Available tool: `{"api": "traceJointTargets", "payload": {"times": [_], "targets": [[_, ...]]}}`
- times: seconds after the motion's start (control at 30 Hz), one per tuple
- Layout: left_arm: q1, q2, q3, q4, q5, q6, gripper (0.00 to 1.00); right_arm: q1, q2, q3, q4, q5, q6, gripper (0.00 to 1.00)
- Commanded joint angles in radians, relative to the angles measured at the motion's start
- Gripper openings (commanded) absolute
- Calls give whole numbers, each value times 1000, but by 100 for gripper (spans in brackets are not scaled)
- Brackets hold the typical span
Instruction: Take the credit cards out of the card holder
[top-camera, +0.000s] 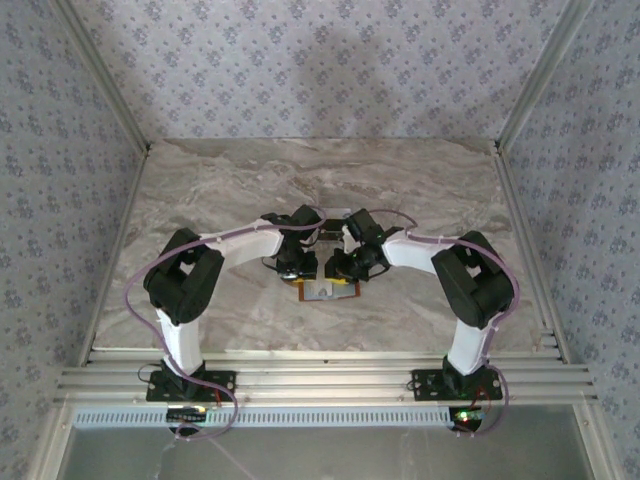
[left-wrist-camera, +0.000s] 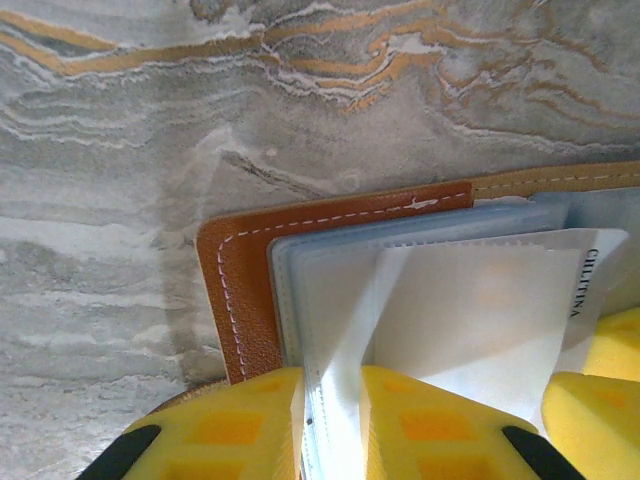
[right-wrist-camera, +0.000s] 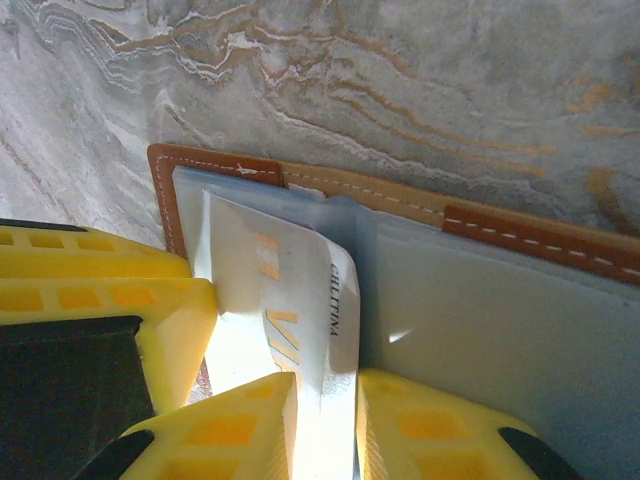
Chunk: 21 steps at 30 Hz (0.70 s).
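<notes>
Left gripper (left-wrist-camera: 332, 405) pinches the pale sleeve (left-wrist-camera: 335, 320) of the card holder (left-wrist-camera: 235, 290) between its jaws; right gripper (right-wrist-camera: 325, 405) is closing its own on the white credit card (right-wrist-camera: 300, 270); pin the sleeve down and draw the card straight out, no twisting.

left arm (top-camera: 183, 345), right arm (top-camera: 465, 350): white shells, black joint housings; lilac cable (top-camera: 135, 285) looped along each | bases (top-camera: 190, 384): black plates | gripper fingers (left-wrist-camera: 230, 430): yellow, square-dimpled, black-backed

One card holder (left-wrist-camera: 238, 275), one whitish card (left-wrist-camera: 480, 320), two yellow-fingered tools, namely the left tool (left-wrist-camera: 332, 428) and the right tool (right-wrist-camera: 325, 432), and one worktop (left-wrist-camera: 300, 100).
</notes>
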Motion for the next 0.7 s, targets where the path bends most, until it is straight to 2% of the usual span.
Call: {"api": "traceJointTargets", "payload": {"times": [0.0,0.33,0.67], "targets": [[-6,17,-29,-36,-8,11,22,-11,27,-25,62,-48,30,23],[-5,16,-29,-37,-9,11,22,-29,37,-75,151,-72,58,14],[-3,3,-33,-48,-27,14,21,-56,-13,-103,105,-30,38,8]]}}
